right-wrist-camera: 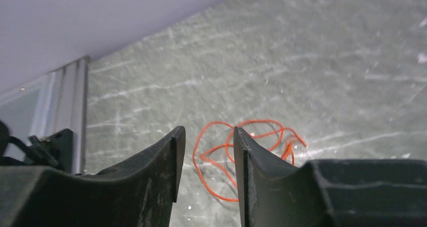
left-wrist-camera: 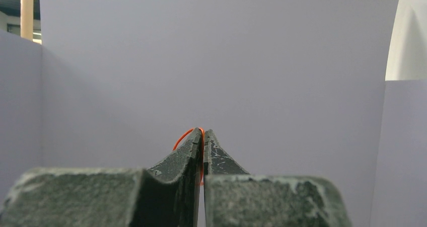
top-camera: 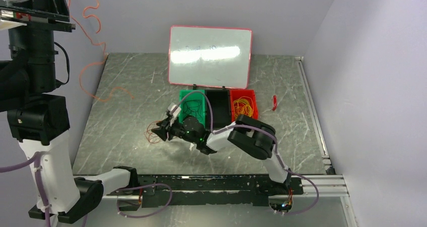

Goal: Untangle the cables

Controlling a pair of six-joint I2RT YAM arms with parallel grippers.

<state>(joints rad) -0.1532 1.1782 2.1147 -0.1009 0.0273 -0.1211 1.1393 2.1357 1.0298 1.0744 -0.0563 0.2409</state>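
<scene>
The right gripper (right-wrist-camera: 207, 132), jaws parted, frames orange-red cables (right-wrist-camera: 254, 121) tangled on the marbled table (right-wrist-camera: 312, 56).

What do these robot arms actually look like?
The left arm and right arm are chunky white and black segments trailing lilac hoses. The left gripper and right gripper each have two dark, wedge-shaped, scuffed fingers.

Table top (top-camera: 126, 136): grey, marbled, streaked with white.
Whiteboard (top-camera: 210, 56): red frame, standing at the far side in front of the pale wall (top-camera: 211, 10); faint marks on it, unreadable.
Just in front of it, three small bins side by side: green bin (top-camera: 182, 100) left, black bin (top-camera: 221, 106) middle, red bin (top-camera: 255, 105) right.
Small red item (top-camera: 274, 102): lying apart, right of the bins; kind unclear.
Aluminium rail (top-camera: 314, 114): runs along the right edge.
</scene>
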